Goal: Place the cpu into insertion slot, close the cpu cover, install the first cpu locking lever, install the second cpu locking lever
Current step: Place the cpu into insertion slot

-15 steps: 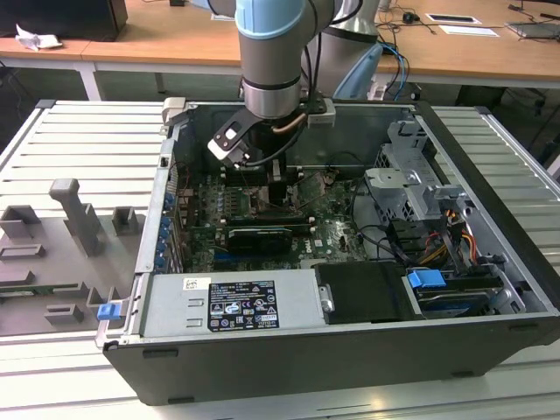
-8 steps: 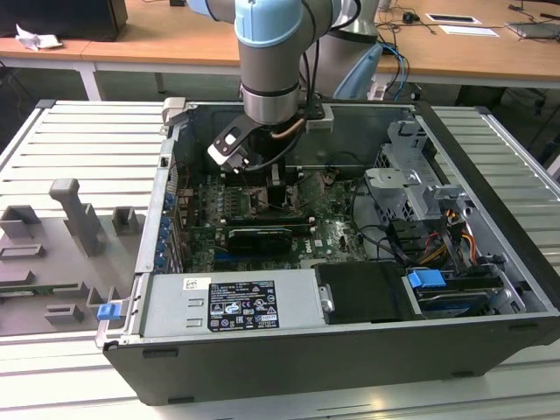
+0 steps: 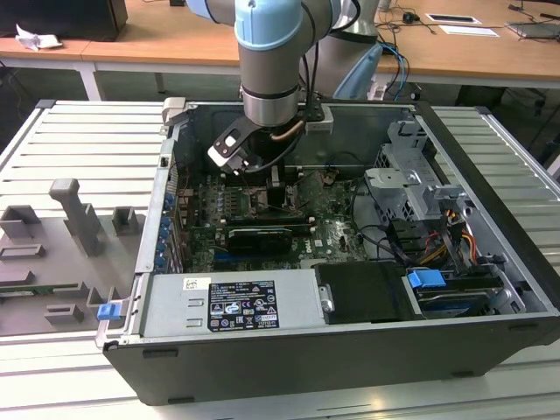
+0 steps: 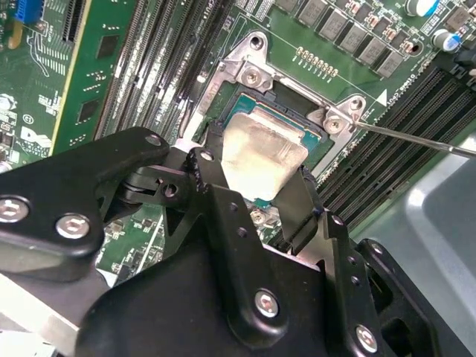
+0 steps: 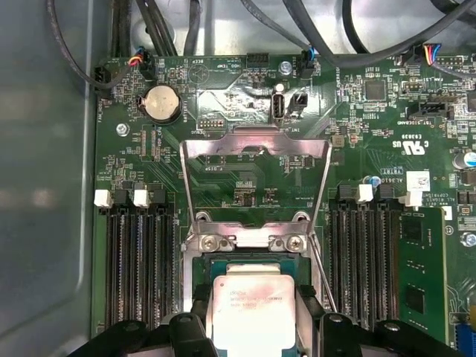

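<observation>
The cpu [image 5: 253, 309] [image 4: 260, 152], a flat square chip with a dull silver top, sits between the black fingers [image 5: 198, 316] of my gripper [image 5: 253, 316] [image 4: 256, 169]. The gripper is shut on it by two opposite edges. The chip is right over the insertion slot [image 5: 223, 265] [image 4: 242, 104], whose silvery rim and greenish inside show around it; I cannot tell whether it rests in the slot. The cpu cover [image 5: 256, 145], a silvery frame with a square window, stands swung open beyond the slot. A thin locking lever [image 4: 416, 139] [image 5: 322, 277] sticks out beside the slot. In the exterior view the gripper [image 3: 273, 188] reaches down into the computer case.
Long black memory slots [image 5: 137, 268] flank the socket, with a green memory stick [image 5: 419, 271] [image 4: 89, 74] in one. A coin battery [image 5: 161, 103] and cables [image 5: 171, 30] lie beyond the cover. The power supply [image 3: 232, 306] and drive cage [image 3: 420, 184] border the board inside the case.
</observation>
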